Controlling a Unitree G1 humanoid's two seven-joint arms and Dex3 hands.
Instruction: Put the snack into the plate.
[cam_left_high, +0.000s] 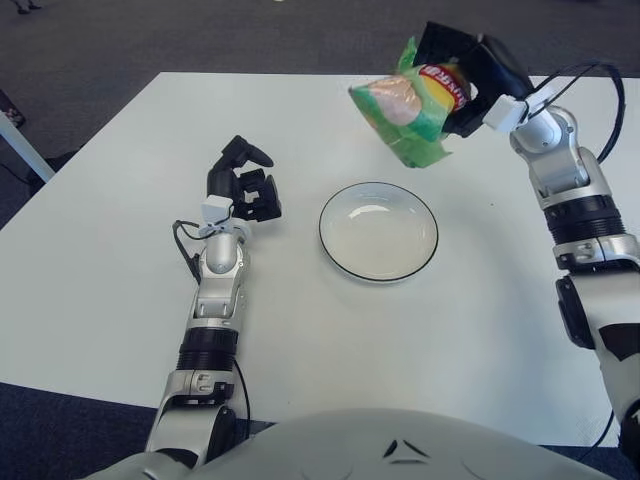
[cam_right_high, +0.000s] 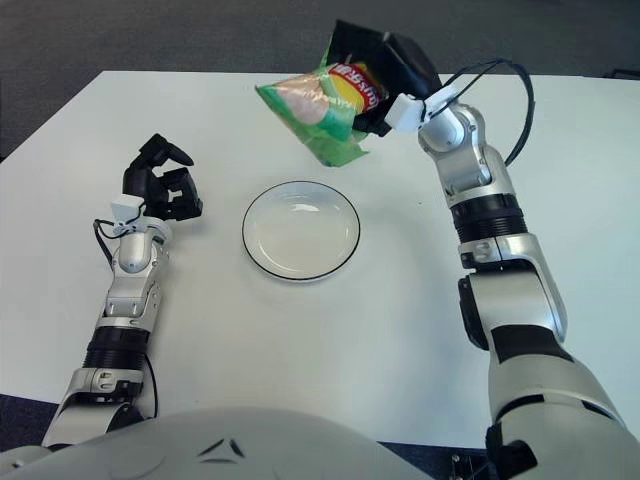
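Right hand (cam_left_high: 462, 75): raised above the far side of the table, past the plate's far right edge. Black fingers (cam_left_high: 440, 45) clamped around the red-and-yellow end of the snack bag.
Snack bag (cam_left_high: 405, 105): green packet, held off the table. It hangs out from the right fingers toward the robot's left and downward, tilted, with its lower crimped edge the part farthest from the fingers. In both views that lower edge shows just beyond the plate's far rim; it is clear of the plate and of the table.
Plate (cam_left_high: 340, 250): white, round, thin dark rim, flat on the table. Below and to the robot's left of the right fingers, and to the right of the left fingers. Nothing in it.
Left hand (cam_left_high: 243, 185): shows over the table to the left of the plate, near it but apart. Fingers curled in, grasping nothing; wrist and forearm run back toward the robot's body.
Table (cam_left_high: 120, 260): white top, carries the plate.
Cable (cam_left_high: 585, 85): dark loop arching from behind the right wrist, on the side away from the fingers.
Floor (cam_left_high: 250, 35): dark grey carpet beyond the table's far edge, behind the right fingers.
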